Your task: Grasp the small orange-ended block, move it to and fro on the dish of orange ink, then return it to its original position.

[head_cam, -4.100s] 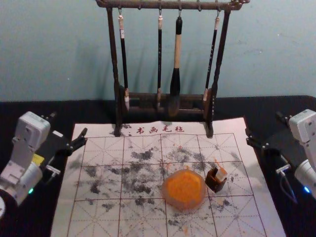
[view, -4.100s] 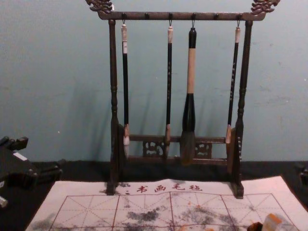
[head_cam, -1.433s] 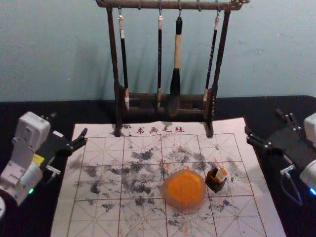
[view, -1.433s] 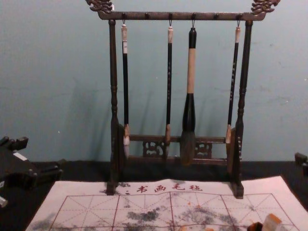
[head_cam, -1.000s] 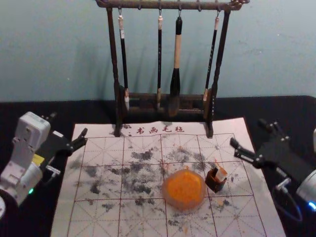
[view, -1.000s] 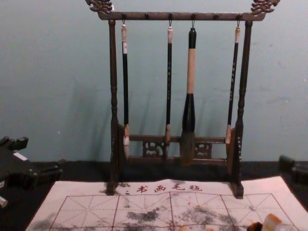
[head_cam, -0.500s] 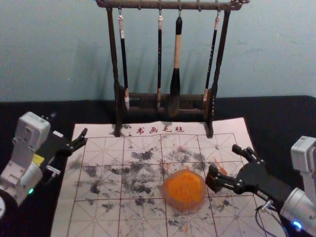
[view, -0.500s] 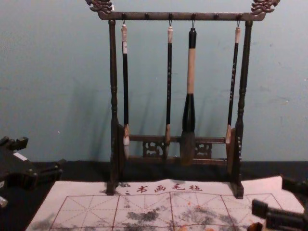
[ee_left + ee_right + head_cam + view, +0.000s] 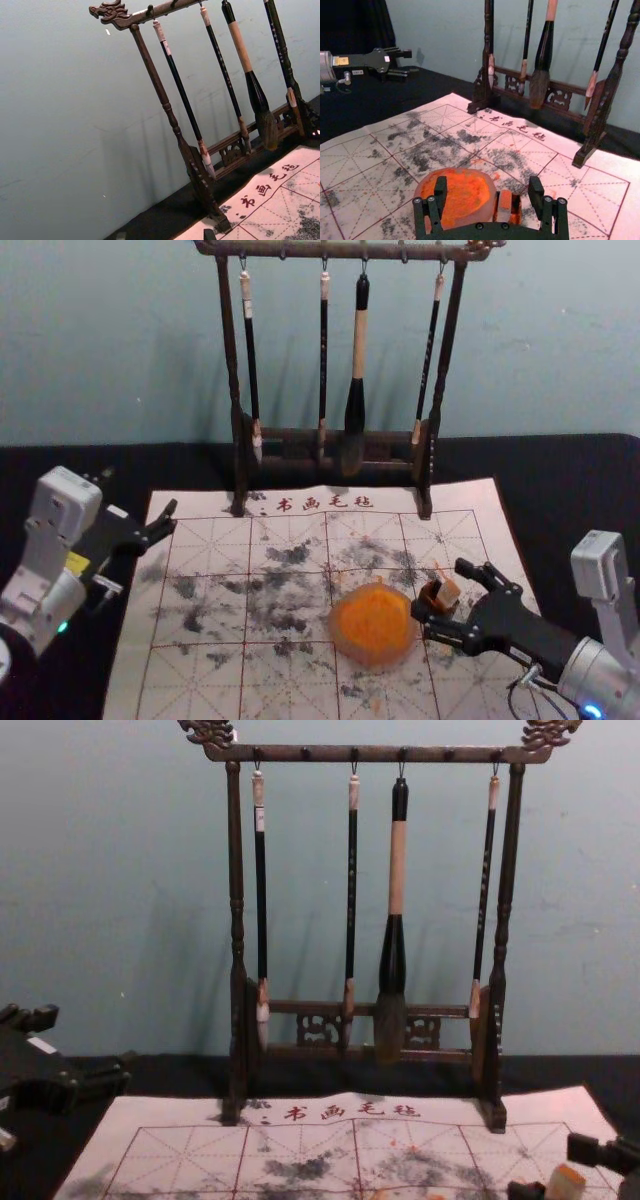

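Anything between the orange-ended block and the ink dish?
Yes: the wall of the small dark holder around the block's lower part, right beside the dish. Probably needs lifting over it. The right gripper is open about the block, one fingertip near the dish's rim in the head view.

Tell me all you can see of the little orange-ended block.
The block is small and squared, pale-sided, its upper end stained orange; I can't tell its material. It leans in a little dark holder beside the dish of orange ink. The right claw is close by, fingers open, not gripping it.
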